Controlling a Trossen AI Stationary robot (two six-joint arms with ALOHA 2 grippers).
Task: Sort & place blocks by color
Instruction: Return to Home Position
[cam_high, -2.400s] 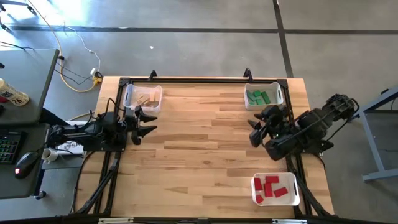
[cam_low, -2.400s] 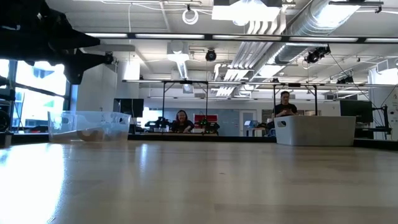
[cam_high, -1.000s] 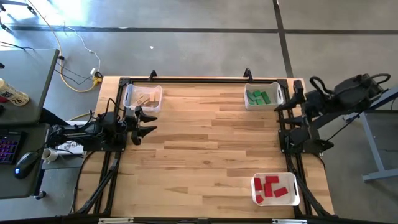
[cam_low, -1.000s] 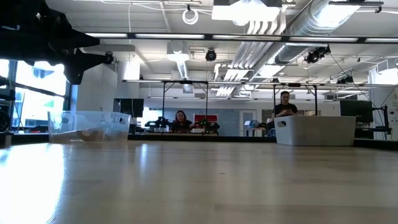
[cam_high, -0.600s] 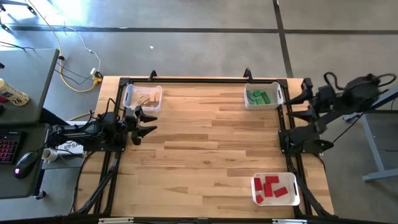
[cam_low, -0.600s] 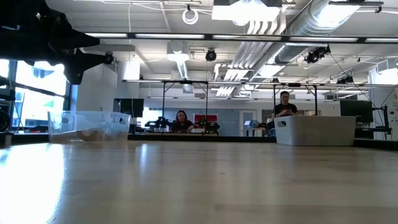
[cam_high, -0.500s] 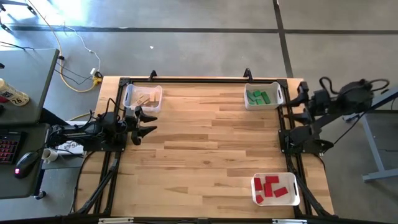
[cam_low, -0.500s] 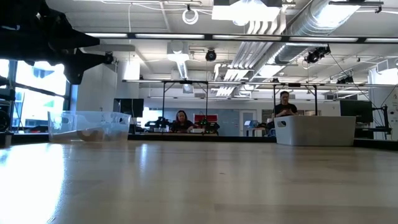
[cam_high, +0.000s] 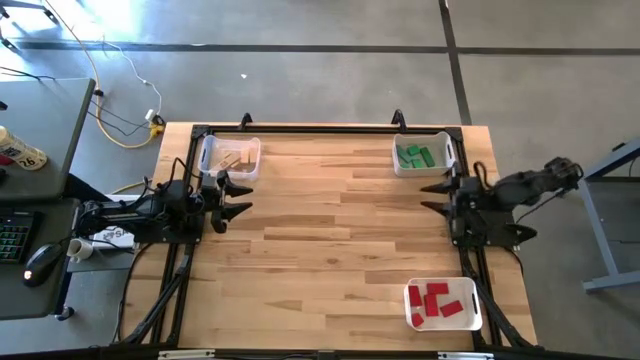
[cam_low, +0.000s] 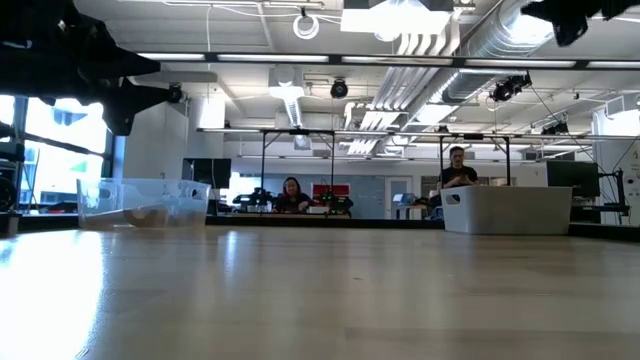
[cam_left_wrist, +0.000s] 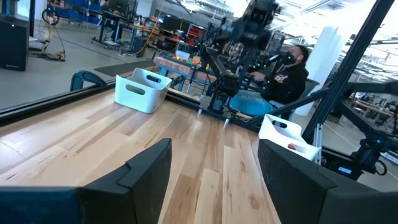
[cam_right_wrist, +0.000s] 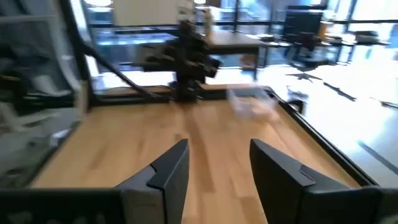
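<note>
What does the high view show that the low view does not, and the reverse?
Only the high view: the green blocks, the red blocks in their white bin, and the left gripper and right gripper seen whole, open, at opposite table edges. Only the low view: a person and a second person in the room behind. Both: the table, the clear bin with tan blocks, and the white bin of the green blocks, in the low view only its outer wall.

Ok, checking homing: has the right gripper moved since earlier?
Yes. The right gripper drew back rightward, from in line with the left end of the green-block bin to its middle.
</note>
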